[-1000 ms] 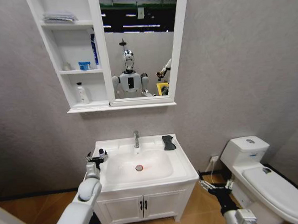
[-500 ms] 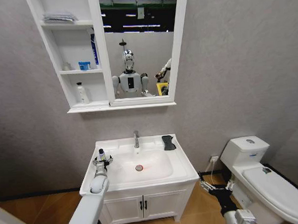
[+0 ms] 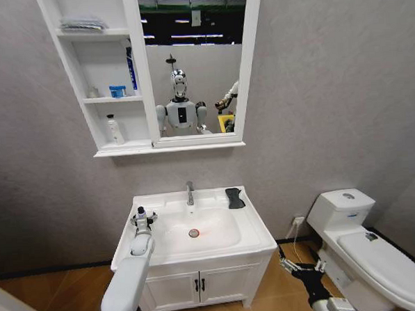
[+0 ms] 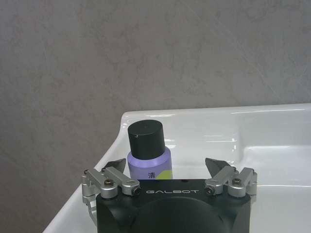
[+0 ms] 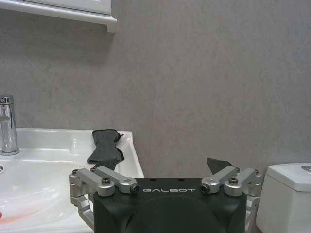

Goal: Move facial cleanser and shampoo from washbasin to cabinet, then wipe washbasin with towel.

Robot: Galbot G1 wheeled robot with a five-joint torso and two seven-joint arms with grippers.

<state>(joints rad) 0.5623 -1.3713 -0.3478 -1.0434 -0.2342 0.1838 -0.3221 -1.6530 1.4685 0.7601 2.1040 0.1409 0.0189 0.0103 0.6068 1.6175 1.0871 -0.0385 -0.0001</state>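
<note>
Directly ahead of the left gripper (image 4: 166,167), between its spread fingers and untouched, a lilac bottle with a black cap (image 4: 147,155) stands on the washbasin (image 3: 246,220) rim. Low beside the vanity, the right gripper (image 5: 163,170) hangs open, the black towel (image 5: 105,145) beyond it on the basin corner.

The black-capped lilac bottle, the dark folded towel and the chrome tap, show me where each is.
Black-capped lilac bottle (image 4: 148,162): left wrist view, on its lilac body under the cap.
Dark folded towel (image 3: 234,197): head view, on the cloth's middle.
Chrome tap (image 3: 190,193): head view, on its upright stem.
</note>
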